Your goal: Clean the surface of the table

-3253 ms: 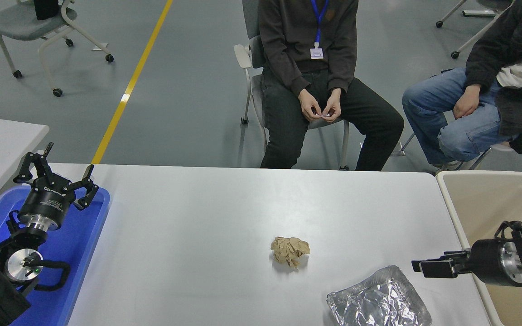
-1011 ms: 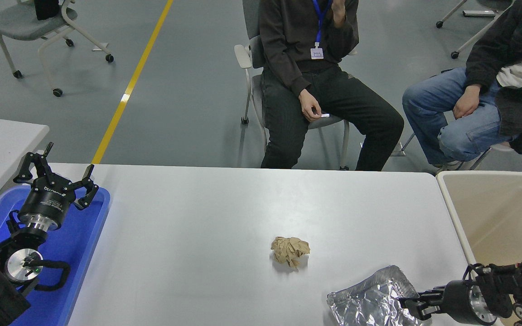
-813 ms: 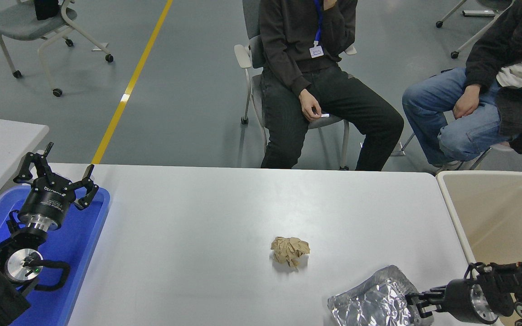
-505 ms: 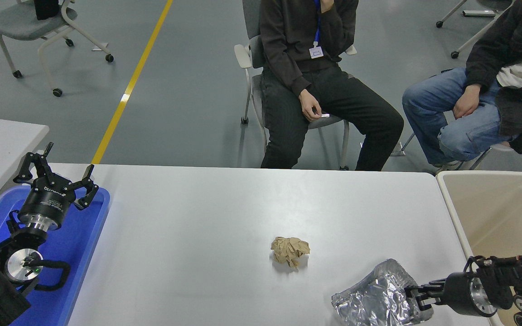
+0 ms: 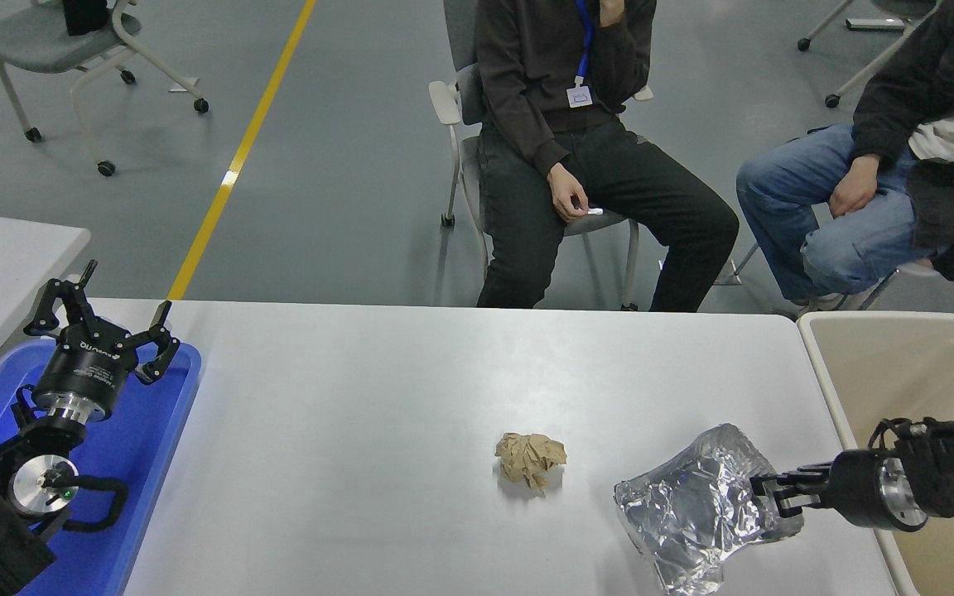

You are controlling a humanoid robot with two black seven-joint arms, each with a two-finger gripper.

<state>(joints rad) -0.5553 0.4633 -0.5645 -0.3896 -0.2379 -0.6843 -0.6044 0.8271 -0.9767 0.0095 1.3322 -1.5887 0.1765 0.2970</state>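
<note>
My right gripper [image 5: 768, 495] is pinching the right edge of a crumpled sheet of silver foil [image 5: 696, 509], its fingers pressed onto the crinkled material. The foil is hanging from that grip with its lower end drooping toward the near edge of the table surface [image 5: 378, 414]; I cannot tell whether that lower end is touching the tabletop. My right arm is reaching in from the right edge, crossing over the left wall of the beige bin [image 5: 845, 414], which is standing just beside the table's right end.

To the left of the foil, a wad of crumpled brown paper [image 5: 530, 459] is lying on the table surface, near the foil but apart from it. The tabletop is spreading wide and pale across the middle of the view.

My left gripper [image 5: 100, 324] is hovering at the lower left with its fingers spread wide, above a blue tray [image 5: 154, 430] sitting at the table's left end.

Beyond the far edge, two people are sitting on chairs: one person in dark clothes [image 5: 576, 124] with a blue lanyard, another in blue jeans [image 5: 850, 199] at the right.
</note>
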